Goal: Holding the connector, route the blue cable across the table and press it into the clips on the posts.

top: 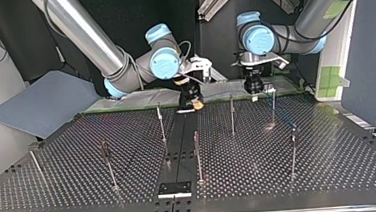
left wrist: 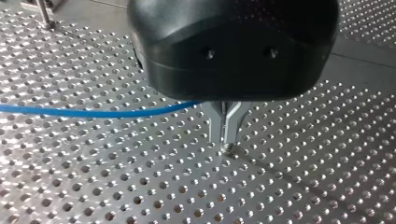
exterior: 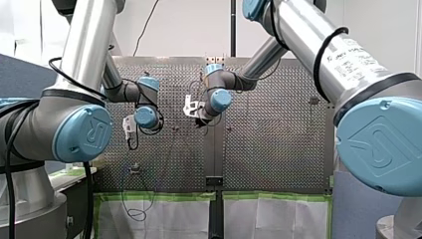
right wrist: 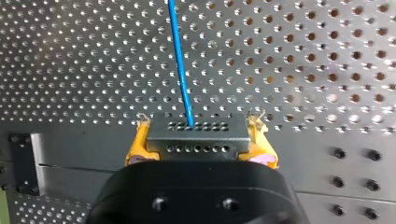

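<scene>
In the right wrist view my right gripper [right wrist: 196, 136] is shut on a grey metal connector [right wrist: 196, 138], one yellow pad [right wrist: 135, 144] on each side. The blue cable [right wrist: 180, 65] leaves the connector and runs ahead over the perforated table [right wrist: 303, 70]. In the left wrist view my left gripper [left wrist: 227, 140] has its metal fingers [left wrist: 219, 123] pressed together, tips down at the table. The blue cable [left wrist: 93, 113] runs in to those fingers. In the top view, my right gripper [top: 194, 101] and left gripper [top: 255, 92] hover side by side at the table's far edge. Several thin posts [top: 232, 114] stand across the table.
A grey sheet [top: 40, 104] lies off the table at the top view's left. A black plate [top: 174, 188] sits at the table's near middle edge. The nearest posts [top: 273, 105] stand just in front of my left gripper. A green-taped white cover [exterior: 159, 214] shows in the front view.
</scene>
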`<state>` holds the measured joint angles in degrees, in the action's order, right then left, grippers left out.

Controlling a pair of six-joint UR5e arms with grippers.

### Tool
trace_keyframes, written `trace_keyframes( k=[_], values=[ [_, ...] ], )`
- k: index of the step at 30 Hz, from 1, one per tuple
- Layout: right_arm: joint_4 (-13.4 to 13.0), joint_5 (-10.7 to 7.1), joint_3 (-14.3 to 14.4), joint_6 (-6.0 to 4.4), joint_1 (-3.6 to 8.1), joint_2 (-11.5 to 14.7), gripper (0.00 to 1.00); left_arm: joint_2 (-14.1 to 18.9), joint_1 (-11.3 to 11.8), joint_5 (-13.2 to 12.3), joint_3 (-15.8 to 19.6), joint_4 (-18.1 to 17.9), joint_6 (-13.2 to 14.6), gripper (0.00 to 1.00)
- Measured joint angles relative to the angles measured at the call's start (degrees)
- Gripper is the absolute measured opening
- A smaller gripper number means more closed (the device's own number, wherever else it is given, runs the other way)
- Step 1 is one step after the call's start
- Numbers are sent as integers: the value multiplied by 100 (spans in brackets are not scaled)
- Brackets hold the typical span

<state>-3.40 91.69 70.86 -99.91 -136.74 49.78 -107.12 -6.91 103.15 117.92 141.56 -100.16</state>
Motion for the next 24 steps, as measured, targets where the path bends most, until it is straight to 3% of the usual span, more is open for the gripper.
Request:
trace_keyframes(
  k=[8, 24],
  values=[
    [-9, -88, -84, -63, 68, -281, 0, -358, 32, -156, -55, -217, -5, 8],
    [-7, -188, -149, -131, 248, -313, 0, -836, 59, -275, -231, -477, -9, 8]
  ],
)
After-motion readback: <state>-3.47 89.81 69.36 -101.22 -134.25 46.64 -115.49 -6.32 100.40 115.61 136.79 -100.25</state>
